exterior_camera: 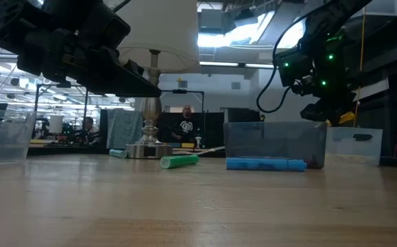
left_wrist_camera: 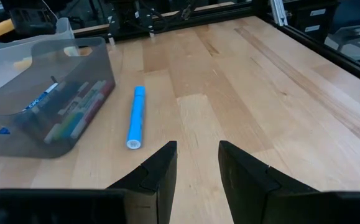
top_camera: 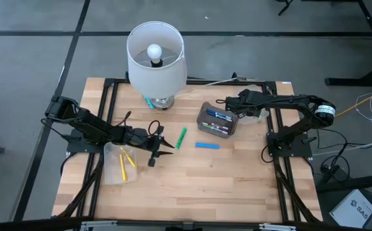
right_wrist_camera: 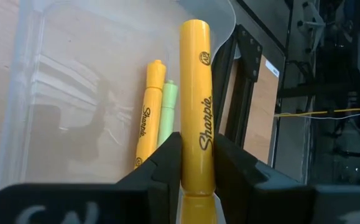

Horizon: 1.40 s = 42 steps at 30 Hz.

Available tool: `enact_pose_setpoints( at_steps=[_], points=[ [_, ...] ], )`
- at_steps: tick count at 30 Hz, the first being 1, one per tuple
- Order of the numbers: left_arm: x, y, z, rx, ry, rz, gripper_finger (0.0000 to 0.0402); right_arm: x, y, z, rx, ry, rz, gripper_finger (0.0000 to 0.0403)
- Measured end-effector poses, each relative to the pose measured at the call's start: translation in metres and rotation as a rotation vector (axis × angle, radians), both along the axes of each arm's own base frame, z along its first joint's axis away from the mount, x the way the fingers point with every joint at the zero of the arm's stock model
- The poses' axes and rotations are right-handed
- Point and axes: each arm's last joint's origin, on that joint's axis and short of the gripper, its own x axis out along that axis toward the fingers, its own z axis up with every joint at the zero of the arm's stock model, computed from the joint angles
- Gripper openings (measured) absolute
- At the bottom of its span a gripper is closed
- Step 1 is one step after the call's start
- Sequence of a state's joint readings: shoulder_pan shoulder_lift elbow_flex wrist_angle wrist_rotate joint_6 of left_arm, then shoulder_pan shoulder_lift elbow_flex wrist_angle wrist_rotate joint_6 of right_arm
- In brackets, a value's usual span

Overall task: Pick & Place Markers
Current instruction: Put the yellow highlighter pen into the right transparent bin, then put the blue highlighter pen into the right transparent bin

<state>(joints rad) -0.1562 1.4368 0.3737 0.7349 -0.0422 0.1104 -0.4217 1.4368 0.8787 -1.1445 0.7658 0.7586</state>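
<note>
Marker [right_wrist_camera: 196,93] clenched in right claw [right_wrist_camera: 196,148], seemingly over clear bin [right_wrist_camera: 61,81]; left claw [left_wrist_camera: 196,152] released

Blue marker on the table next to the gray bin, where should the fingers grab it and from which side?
Grip the blue marker at mid-barrel, coming straight down from above with the fingers set across its length. It lies flat on the table, apart from the gray bin, so both long sides look free.

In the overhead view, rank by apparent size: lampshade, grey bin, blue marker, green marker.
1. Lampshade, enlarged by nearness to the camera.
2. Grey bin.
3. Blue marker and green marker look alike, so unranked.
</note>
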Motion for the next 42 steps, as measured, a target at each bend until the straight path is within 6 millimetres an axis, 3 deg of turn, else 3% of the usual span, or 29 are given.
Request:
enact_pose_setpoints(
  at_steps=[6, 18, 26, 36, 42],
  points=[
    [0.000, 0.000, 0.000, 0.000, 0.000, 0.000, 0.0116, 0.000, 0.000, 0.000, 0.001, 0.001, 0.001, 0.0092],
    [0.000, 0.000, 0.000, -0.001, 0.000, 0.000, 0.0116, 0.000, 0.000, 0.000, 0.004, -0.002, -0.001, 0.0165],
    [0.000, 0.000, 0.000, -0.002, 0.000, 0.000, 0.0116, 0.000, 0.000, 0.001, -0.002, 0.000, 0.000, 0.0174],
    [0.000, 0.000, -0.001, -0.002, 0.007, 0.000, 0.0116, 0.018, -0.006, 0.029, -0.049, -0.088, 0.028, 0.0171],
    [0.000, 0.000, -0.001, -0.002, 0.008, 0.000, 0.0116, 0.034, 0.003, 0.045, -0.079, -0.171, 0.094, 0.0171]
  ],
)
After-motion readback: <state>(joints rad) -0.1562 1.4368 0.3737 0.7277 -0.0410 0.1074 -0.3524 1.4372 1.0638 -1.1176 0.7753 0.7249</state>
